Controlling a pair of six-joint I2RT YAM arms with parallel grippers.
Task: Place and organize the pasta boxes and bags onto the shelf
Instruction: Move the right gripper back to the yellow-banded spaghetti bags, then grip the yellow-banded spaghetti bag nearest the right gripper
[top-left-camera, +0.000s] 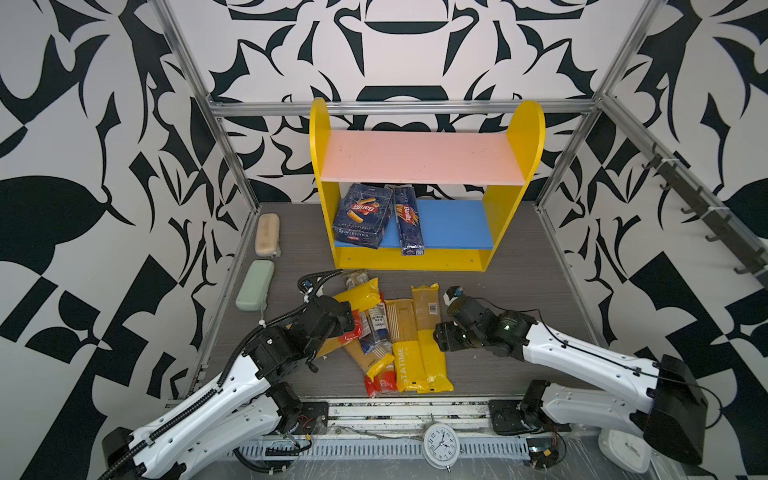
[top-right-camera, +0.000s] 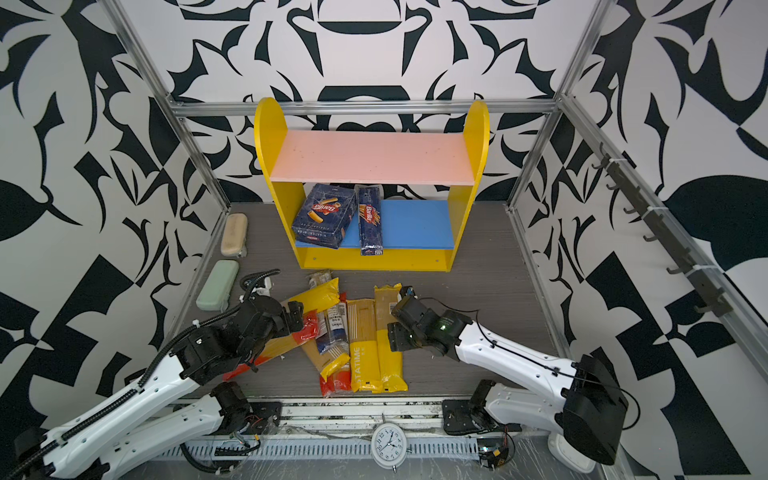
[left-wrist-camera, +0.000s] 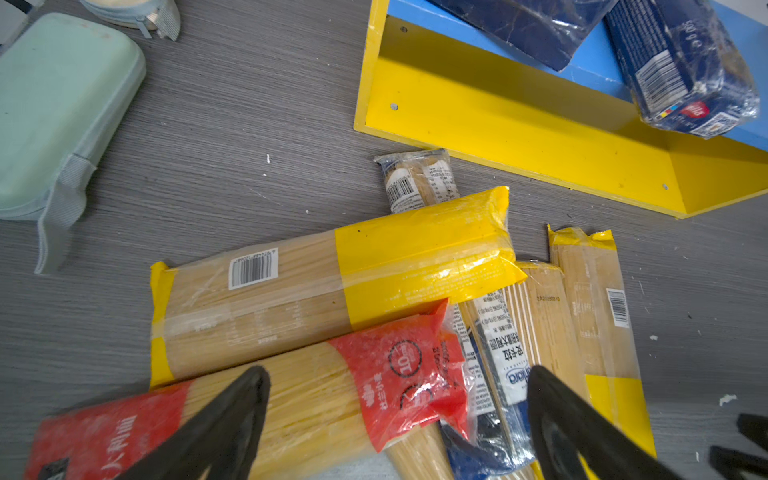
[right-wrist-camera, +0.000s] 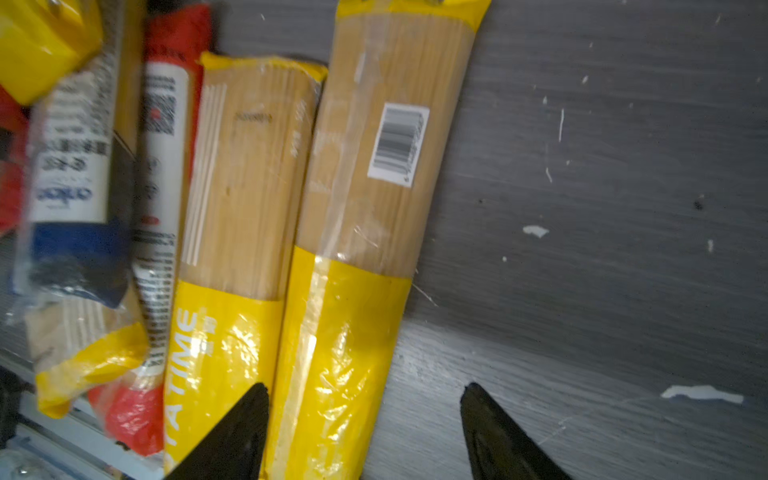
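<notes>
The right arm's fingers stand spread and empty, straddling the yellow end of the outermost clear spaghetti bag with the barcode sticker. It lies flat on the grey wood-grain counter, long axis running from the fingers toward the small yellow two-tier shelf. The right arm is nearest. The left arm's fingers, also wide open, hover over a red-ended bag. The right wrist view shows one finger crowding the neighbouring PASTATIME bag — the top views hide that under the wrist.
</notes>
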